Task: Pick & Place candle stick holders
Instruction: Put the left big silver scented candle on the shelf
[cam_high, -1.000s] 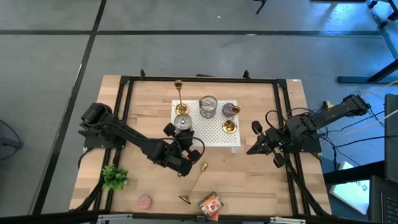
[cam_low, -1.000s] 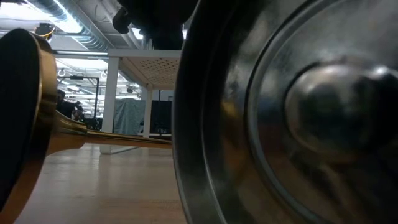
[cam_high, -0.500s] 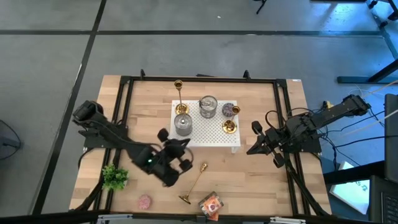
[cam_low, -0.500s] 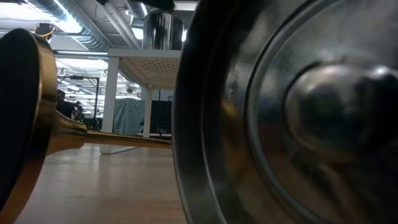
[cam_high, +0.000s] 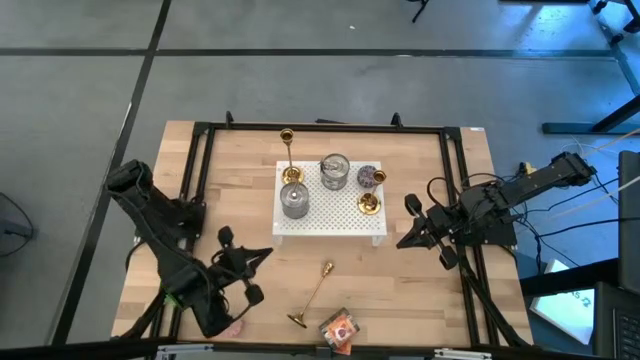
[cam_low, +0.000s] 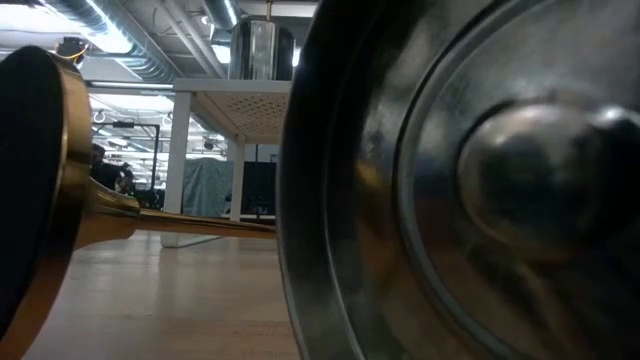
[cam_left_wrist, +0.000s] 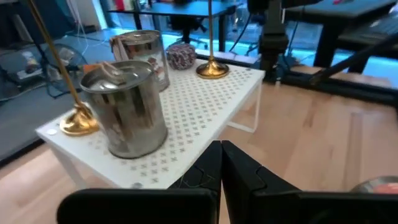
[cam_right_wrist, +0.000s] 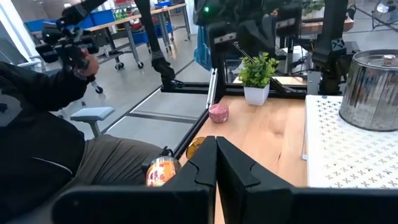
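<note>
High over the table near the white shelf: left gripper (cam_high: 243, 272) fingers pressed together; fallen candle stick holder (cam_high: 313, 296) below, apart.

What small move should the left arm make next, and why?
Probably move the left gripper, jaws shut and empty, toward the slim gold candle stick holder lying flat on the wooden table; the other two holders already stand on the white perforated shelf.

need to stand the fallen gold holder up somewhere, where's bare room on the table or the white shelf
Bare wood lies between the white shelf and the right gripper, and behind the shelf. Its front middle is free too. The near edge is crowded: the fallen candle stick holder and orange packet.
</note>
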